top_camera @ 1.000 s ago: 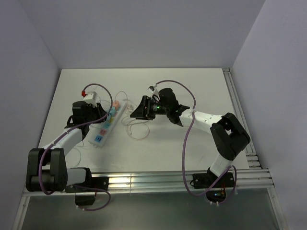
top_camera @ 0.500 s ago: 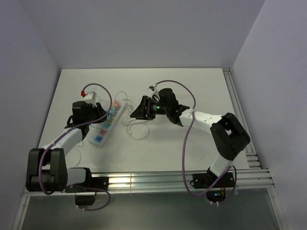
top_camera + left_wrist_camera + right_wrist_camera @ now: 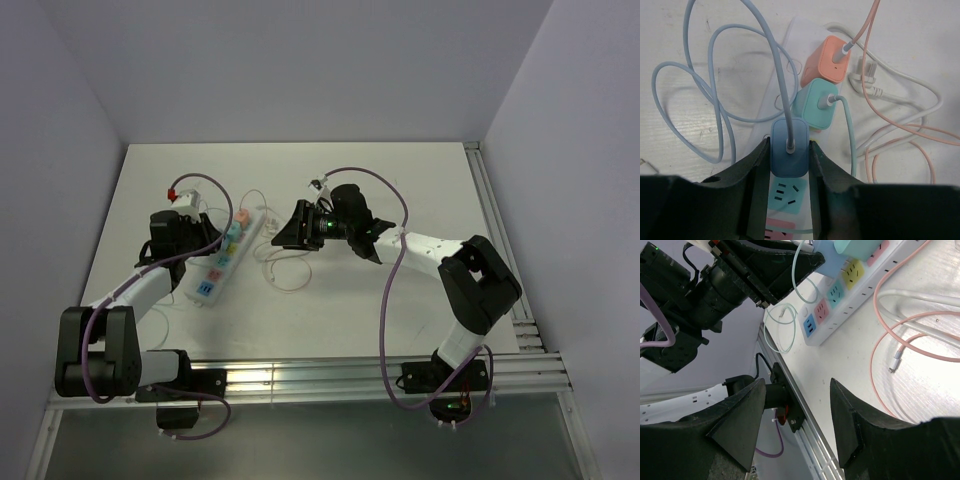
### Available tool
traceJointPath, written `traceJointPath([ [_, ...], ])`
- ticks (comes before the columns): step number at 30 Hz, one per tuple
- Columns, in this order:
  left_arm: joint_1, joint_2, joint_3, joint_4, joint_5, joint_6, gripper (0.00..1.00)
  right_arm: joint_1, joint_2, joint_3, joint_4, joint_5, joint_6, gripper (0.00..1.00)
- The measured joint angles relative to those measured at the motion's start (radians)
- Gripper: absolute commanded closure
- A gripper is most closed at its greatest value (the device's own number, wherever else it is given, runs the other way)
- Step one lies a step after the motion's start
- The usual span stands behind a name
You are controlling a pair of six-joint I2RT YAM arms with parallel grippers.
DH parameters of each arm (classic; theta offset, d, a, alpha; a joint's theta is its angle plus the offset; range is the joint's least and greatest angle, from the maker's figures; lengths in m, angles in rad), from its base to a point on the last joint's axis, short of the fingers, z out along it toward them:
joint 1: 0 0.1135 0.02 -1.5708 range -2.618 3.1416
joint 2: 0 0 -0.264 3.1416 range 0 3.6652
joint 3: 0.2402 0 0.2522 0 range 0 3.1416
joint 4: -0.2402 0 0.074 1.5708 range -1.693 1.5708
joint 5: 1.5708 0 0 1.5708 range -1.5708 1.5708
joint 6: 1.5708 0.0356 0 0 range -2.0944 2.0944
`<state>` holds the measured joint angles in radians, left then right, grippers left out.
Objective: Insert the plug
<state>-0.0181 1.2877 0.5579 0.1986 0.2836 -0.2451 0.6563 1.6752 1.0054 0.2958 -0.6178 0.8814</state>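
Note:
A white power strip (image 3: 224,262) with coloured sockets lies left of centre on the table. In the left wrist view my left gripper (image 3: 789,155) is shut on a blue plug (image 3: 789,146), held over the strip just above an uncovered teal socket (image 3: 785,191). A teal plug (image 3: 815,104) and an orange plug (image 3: 829,60) sit in the strip beyond it. My right gripper (image 3: 290,228) is open and empty, hovering to the right of the strip; in its own view (image 3: 800,405) the strip (image 3: 850,290) lies ahead.
A pink cable (image 3: 900,135) and a white cable (image 3: 895,80) lie looped on the table right of the strip. A blue cable (image 3: 700,95) coils to its left. The table's front rail (image 3: 300,380) runs along the near edge.
The left gripper's position over the strip has shifted very slightly. The right arm has not moved.

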Motion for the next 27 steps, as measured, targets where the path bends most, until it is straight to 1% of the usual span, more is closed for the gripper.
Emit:
traceJointPath([
  [6, 0.000, 0.002, 0.003, 0.002, -0.010, -0.016, 0.99, 0.000, 0.001, 0.000, 0.002, 0.000, 0.000, 0.39],
  [12, -0.012, 0.002, 0.005, -0.001, -0.058, -0.080, 1.00, 0.000, 0.001, 0.000, 0.003, 0.000, 0.000, 0.39],
  [15, -0.048, 0.002, 0.010, -0.007, -0.121, -0.102, 1.00, 0.000, 0.003, 0.000, 0.003, 0.000, 0.000, 0.39],
  [18, -0.119, 0.000, 0.014, -0.011, -0.201, -0.113, 1.00, 0.002, 0.007, 0.000, 0.003, 0.000, 0.000, 0.39],
  [21, -0.182, -0.004, 0.014, -0.012, -0.237, -0.112, 1.00, 0.002, 0.008, -0.006, 0.003, 0.000, -0.001, 0.39],
  [27, -0.194, -0.024, 0.003, -0.010, -0.286, -0.108, 1.00, 0.002, 0.008, -0.018, 0.002, 0.000, -0.005, 0.39],
])
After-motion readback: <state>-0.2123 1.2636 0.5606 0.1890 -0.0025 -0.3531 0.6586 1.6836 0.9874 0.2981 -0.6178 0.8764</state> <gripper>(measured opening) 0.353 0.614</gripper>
